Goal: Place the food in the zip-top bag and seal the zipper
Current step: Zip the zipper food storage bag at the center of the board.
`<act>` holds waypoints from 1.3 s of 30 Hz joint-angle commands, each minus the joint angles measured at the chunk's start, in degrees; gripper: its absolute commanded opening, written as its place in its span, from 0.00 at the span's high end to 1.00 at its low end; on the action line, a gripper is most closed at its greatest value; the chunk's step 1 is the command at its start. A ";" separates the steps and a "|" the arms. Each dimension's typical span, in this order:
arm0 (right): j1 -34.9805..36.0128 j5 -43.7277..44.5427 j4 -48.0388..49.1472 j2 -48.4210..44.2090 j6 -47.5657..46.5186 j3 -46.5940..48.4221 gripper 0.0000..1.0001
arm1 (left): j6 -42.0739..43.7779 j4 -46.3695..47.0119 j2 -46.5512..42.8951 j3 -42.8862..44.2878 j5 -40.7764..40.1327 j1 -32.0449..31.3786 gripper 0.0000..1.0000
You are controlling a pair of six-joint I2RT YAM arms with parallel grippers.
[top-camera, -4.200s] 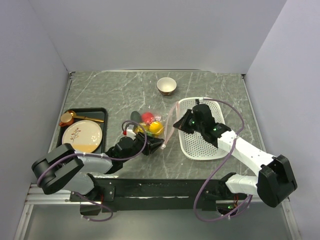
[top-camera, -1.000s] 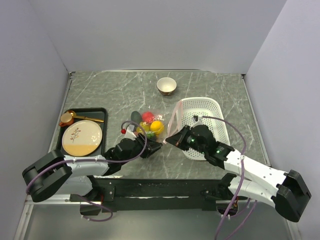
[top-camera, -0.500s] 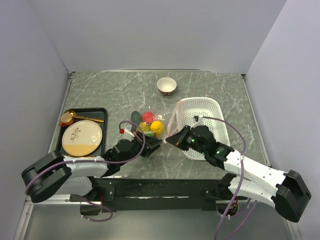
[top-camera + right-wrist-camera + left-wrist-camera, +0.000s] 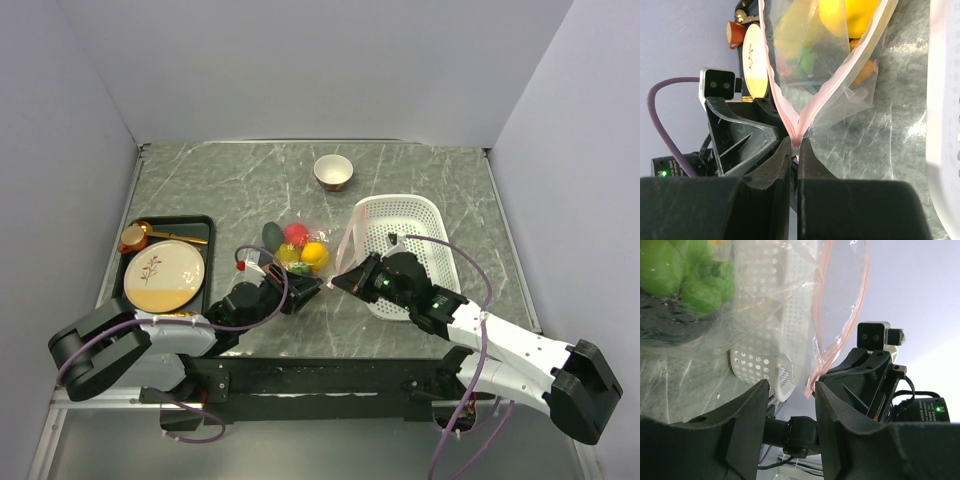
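zip-top bag [image 4: 303, 257] beside white basket [image 4: 418, 226], tray [image 4: 166, 219] left, cup [image 4: 333, 172] behind

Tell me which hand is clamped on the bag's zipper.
The right hand, pinched shut on the pink zipper; the left hand stands open.

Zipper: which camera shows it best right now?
Right wrist: the zipper spreads as a pink V from the right tool, mouth unsealed. Left wrist shows two pink edges; the top view only a thin pink curve.
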 commanded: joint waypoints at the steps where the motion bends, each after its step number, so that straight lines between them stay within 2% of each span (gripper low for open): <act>1: 0.38 1.01 1.58 -1.33 0.10 -0.17 1.00 | 1.37 2.49 -1.32 1.13 -1.26 -0.29 0.53; 9: 0.38 0.39 2.55 -0.19 0.01 -0.17 1.00 | -0.74 8.91 3.43 1.57 1.03 -0.21 0.54; 25: 0.38 -0.93 0.18 0.78 -2.18 1.50 1.00 | 0.58 10.76 7.21 4.29 3.84 -0.12 0.56; 31: 0.29 -0.93 0.09 0.43 -1.92 1.15 1.00 | -0.21 13.40 9.32 3.86 4.54 -0.12 0.62; 39: 0.38 -0.57 0.44 0.52 -1.48 0.97 1.00 | -0.91 11.38 7.91 3.24 3.32 -0.20 0.78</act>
